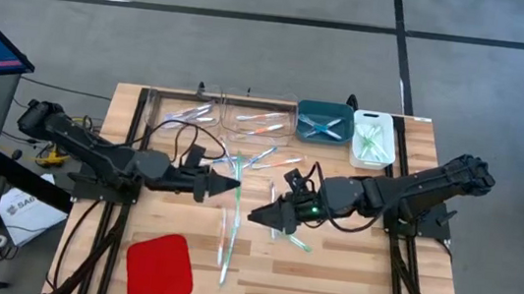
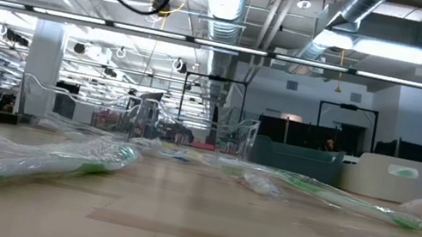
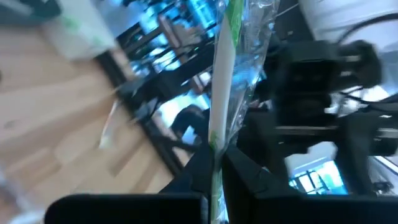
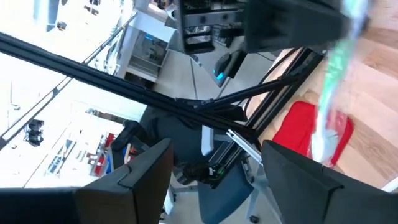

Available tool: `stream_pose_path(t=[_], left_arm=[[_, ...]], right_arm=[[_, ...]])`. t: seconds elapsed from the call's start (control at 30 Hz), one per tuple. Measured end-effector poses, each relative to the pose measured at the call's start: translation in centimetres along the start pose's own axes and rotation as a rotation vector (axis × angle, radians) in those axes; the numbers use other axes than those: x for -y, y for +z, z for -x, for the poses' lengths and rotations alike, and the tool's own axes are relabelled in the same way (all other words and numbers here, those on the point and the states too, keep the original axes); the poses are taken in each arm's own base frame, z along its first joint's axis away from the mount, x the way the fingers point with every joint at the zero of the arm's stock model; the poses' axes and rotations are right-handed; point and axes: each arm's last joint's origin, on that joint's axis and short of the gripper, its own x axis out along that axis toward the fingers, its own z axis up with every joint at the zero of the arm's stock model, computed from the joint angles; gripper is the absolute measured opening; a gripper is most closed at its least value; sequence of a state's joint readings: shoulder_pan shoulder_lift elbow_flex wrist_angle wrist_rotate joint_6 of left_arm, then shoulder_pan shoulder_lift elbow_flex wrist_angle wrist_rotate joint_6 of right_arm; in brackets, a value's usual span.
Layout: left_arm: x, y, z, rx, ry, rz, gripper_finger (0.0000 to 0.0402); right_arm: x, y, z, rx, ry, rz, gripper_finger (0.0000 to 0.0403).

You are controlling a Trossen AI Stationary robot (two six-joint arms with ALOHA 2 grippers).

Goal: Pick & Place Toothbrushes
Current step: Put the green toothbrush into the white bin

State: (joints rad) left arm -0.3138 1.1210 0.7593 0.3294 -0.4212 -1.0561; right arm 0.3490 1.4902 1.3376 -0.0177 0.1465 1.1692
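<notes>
A thin green-accented toothbrush in a clear crinkly wrapper point(image 3: 221, 93) is clamped between the closed fingers of the left gripper point(image 1: 223, 185), held above the middle of the wooden slatted table point(image 1: 404, 292). The right gripper point(image 1: 269, 217) hovers just beside it, toward the table's right side, with its fingers spread and nothing between them.

Several more wrapped toothbrushes point(image 1: 227, 247) lie loose on the boards below the two grippers, near the table's centre and toward its front edge. Others lie scattered just in front of the bins.

Along the far edge stand four containers in a row: two clear plastic bins point(image 1: 257, 119), a teal bin point(image 1: 324, 121) and a white bin point(image 1: 372, 140), each already holding a few brushes. So the sorting looks partly done, with a fair number left.

A flat red square pad point(image 1: 159, 269) sits near the front left corner. The right front of the table is bare, giving room to move.
</notes>
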Motion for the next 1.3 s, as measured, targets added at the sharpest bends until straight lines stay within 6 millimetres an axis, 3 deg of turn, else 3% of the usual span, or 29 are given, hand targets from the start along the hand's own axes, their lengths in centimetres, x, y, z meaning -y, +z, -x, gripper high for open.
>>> stream_pose_path(t=[0.4,0.6,0.9,1.1,1.3], left_arm=[[0.9,0.1,0.2,-0.043,-0.108,0.078,0.0006],[1.5,0.5,0.3,0.016,-0.156,0.104,0.0006],[1.1,1.5,-0.1,0.074,-0.141,0.123,0.0006],[0.2,3.4,-1.0,0.126,-0.16,0.146,0.0006],[0.4,3.5,-0.9,0.112,-0.181,0.152,0.0006]], right_arm=[[1.0,1.8,-0.2,0.007,-0.025,0.136,0.024],[1.7,2.6,-0.3,0.018,-0.072,0.147,0.024],[2.3,3.7,-0.4,0.064,-0.107,0.183,0.024],[2.7,4.5,-0.4,0.087,-0.121,0.181,0.024],[3.0,5.1,-0.4,0.104,-0.13,0.177,0.024]])
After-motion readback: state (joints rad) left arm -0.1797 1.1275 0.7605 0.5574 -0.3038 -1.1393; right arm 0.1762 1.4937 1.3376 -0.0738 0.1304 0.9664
